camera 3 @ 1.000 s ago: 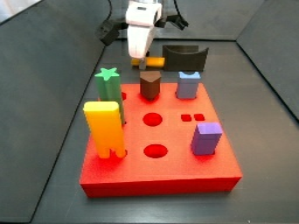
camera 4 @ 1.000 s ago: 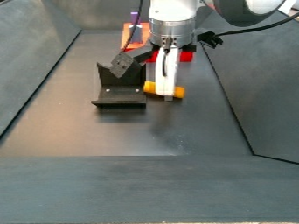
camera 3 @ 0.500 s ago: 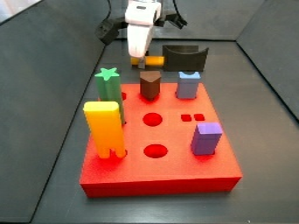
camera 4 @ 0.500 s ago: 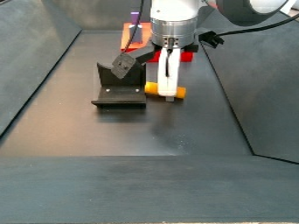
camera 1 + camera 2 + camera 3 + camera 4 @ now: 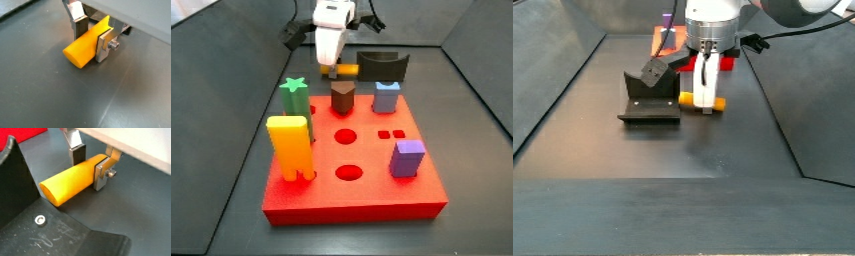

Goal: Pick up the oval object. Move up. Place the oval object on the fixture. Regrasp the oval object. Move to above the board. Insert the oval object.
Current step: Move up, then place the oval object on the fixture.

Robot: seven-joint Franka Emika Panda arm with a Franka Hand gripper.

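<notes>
A: where's the oval object (image 5: 70,180) rn?

B: on its side on the floor, just left of the fixture (image 5: 647,98), behind the board (image 5: 372,190). The gripper (image 5: 90,170) has its 2 plates closed on its mid-length

A: slippy?

B: looks smooth, stiff, light plastic, so grabbing the flat flanks seems safest
</notes>
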